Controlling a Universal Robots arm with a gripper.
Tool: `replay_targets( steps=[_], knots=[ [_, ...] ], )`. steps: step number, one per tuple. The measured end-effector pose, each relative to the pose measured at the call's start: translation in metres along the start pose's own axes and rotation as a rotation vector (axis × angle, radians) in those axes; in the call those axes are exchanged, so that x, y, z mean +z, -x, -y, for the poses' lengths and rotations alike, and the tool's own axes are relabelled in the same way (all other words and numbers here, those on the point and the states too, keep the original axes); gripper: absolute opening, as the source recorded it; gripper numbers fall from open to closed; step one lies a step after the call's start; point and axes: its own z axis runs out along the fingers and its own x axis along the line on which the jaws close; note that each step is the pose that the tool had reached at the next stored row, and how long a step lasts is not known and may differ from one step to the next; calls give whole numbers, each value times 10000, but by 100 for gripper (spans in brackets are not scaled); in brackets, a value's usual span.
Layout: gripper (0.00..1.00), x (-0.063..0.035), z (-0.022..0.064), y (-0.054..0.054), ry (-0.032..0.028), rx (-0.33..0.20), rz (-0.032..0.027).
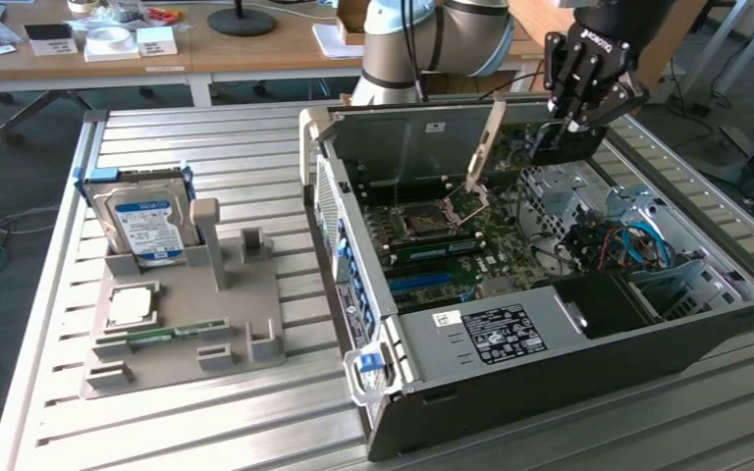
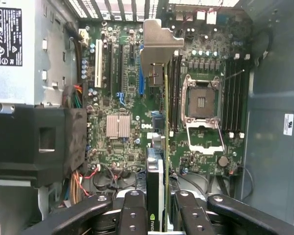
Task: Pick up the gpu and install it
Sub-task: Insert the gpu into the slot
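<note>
One gpu [image 1: 564, 145] [image 2: 156, 181] pinched between the black fingers [image 1: 584, 93] [image 2: 132, 215], held on its thin edge. Hanging over the open computer box [image 1: 548, 373], above the green board [image 2: 127, 149] inside, not yet plugged in. Box lying sideways on the metal table [image 1: 193, 427], beside a grey tray [image 1: 181, 294] holding a blue-labelled drive [image 1: 145, 226].

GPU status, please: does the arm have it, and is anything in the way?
Gripper shut on gpu. It hangs edge-on above motherboard, not seated. Open CPU socket alongside; no obstruction seen.
</note>
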Motion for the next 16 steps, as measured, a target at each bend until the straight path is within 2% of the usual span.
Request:
replay_targets(
  steps=[9, 16],
  knots=[
    [27, 10, -42, 1, -4, 223, 0],
    [27, 27, -157, 2, -8, 296, -1]
  ],
)
